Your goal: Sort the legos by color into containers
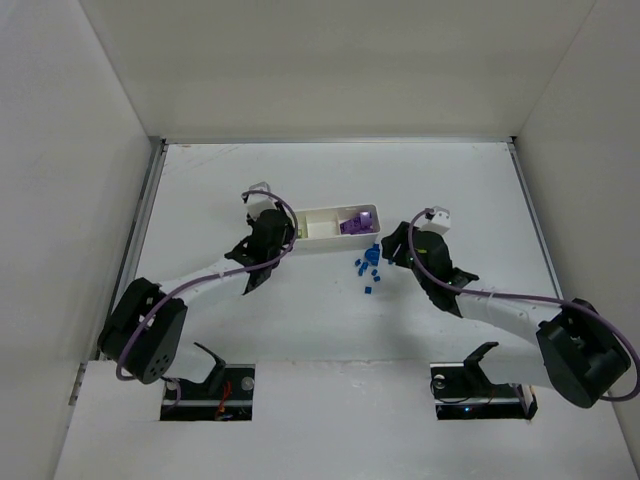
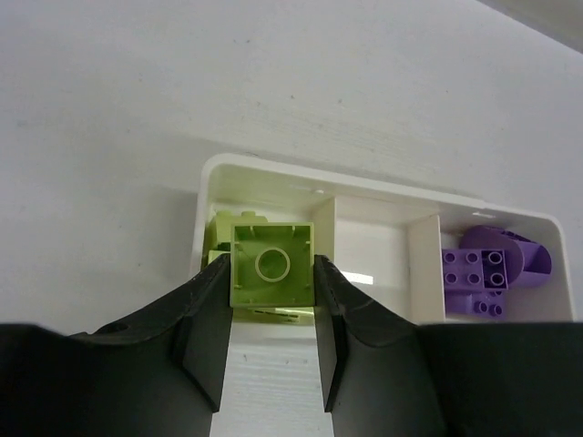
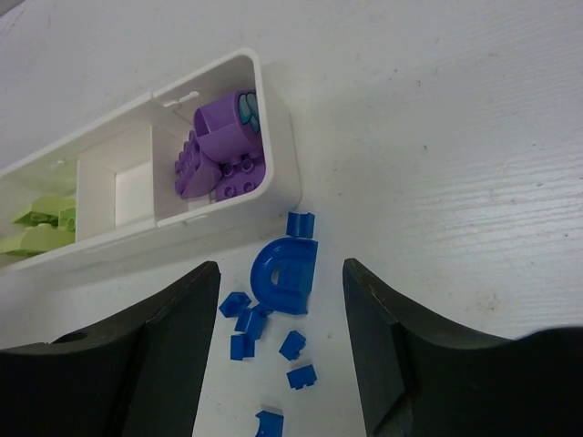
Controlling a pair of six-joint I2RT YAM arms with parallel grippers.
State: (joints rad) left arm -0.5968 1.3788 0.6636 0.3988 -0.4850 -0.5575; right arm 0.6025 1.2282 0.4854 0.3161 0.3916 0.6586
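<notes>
Lying with its long axis left to right, the shallow white plastic three-compartment tray (image 1: 322,228) holds purple plastic bricks (image 3: 223,146) in its right end. The left black two-finger gripper (image 2: 271,278) is clamped on a square lime-green plastic brick (image 2: 273,259), hollow underside toward the wrist camera, over the left compartment because matching lime pieces (image 3: 36,238) lie there, while the right gripper (image 3: 281,273) hangs partly open and empty above tiny blue bricks (image 3: 293,344) beside the tray
</notes>
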